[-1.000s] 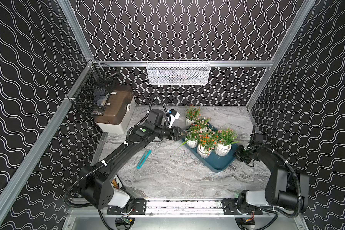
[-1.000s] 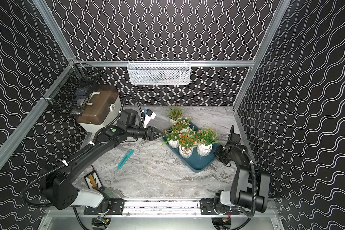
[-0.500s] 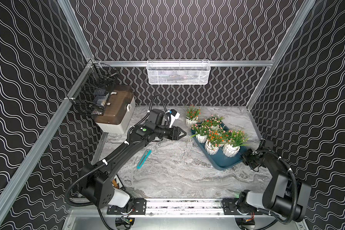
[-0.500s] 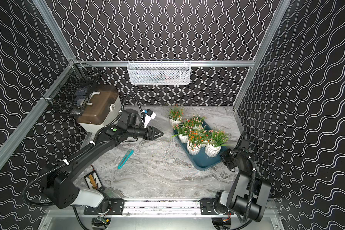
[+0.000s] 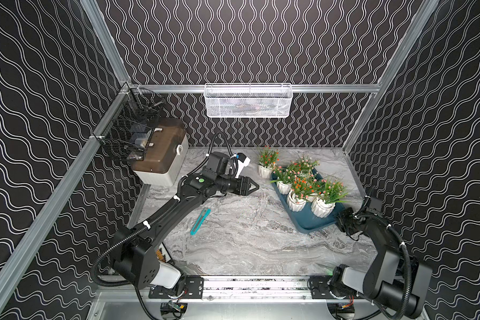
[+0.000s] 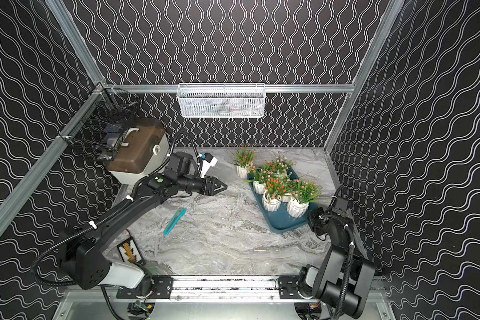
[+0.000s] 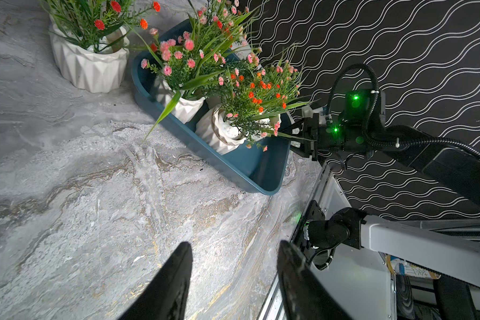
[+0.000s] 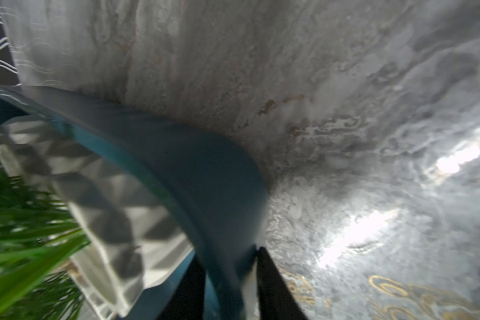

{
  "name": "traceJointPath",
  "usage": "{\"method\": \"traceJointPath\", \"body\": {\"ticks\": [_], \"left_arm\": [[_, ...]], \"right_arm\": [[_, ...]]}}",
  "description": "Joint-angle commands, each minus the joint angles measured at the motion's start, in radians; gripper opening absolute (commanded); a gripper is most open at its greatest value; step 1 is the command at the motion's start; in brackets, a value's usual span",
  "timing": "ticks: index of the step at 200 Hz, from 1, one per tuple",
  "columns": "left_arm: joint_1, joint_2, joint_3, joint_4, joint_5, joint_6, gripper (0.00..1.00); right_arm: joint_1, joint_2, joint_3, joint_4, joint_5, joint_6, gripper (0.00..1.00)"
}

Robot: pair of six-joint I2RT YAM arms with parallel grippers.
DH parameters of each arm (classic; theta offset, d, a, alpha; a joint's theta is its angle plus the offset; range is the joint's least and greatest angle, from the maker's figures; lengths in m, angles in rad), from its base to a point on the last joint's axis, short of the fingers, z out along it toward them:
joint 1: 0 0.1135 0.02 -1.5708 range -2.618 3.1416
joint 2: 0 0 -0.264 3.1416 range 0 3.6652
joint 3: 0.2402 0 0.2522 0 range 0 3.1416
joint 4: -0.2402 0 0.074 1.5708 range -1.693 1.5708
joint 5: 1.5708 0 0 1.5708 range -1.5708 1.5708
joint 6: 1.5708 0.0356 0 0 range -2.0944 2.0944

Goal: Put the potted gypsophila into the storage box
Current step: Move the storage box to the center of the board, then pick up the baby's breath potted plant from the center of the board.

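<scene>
Over the grey marbled desk [image 5: 233, 241] the left gripper [image 5: 257, 187] hangs open and empty, one red-blossomed potted gypsophila [image 5: 266, 169] in a white ribbed pot stands just beside the shallow dark-teal plastic storage box [image 5: 306, 221] holding the other pots [image 5: 322, 207], whose rim the right gripper [image 8: 228, 253] straddles, clamped or not I cannot tell.

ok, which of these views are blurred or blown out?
Right wrist view: blurred throughout, the storage box rim and the white pot are soft, and there are bright glare patches on the table. Left wrist view: sharp, no strong glare. Both top views: sharp, evenly lit.
</scene>
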Motion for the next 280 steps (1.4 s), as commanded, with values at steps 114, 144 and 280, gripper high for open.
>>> {"method": "traceJointPath", "body": {"ticks": [114,144,280], "left_arm": [[0.0,0.084,0.015,-0.015,-0.13,0.015,0.54],[0.003,0.103,0.006,0.015,-0.174,0.007,0.53],[0.08,0.474,0.175,0.298,-0.279,-0.341,0.47]], "right_arm": [[0.003,-0.482,0.235,-0.232,-0.049,-0.01,0.51],[0.033,-0.386,0.28,-0.177,-0.277,-0.077,0.49],[0.503,-0.031,0.224,0.26,-0.207,-0.056,0.49]]}}
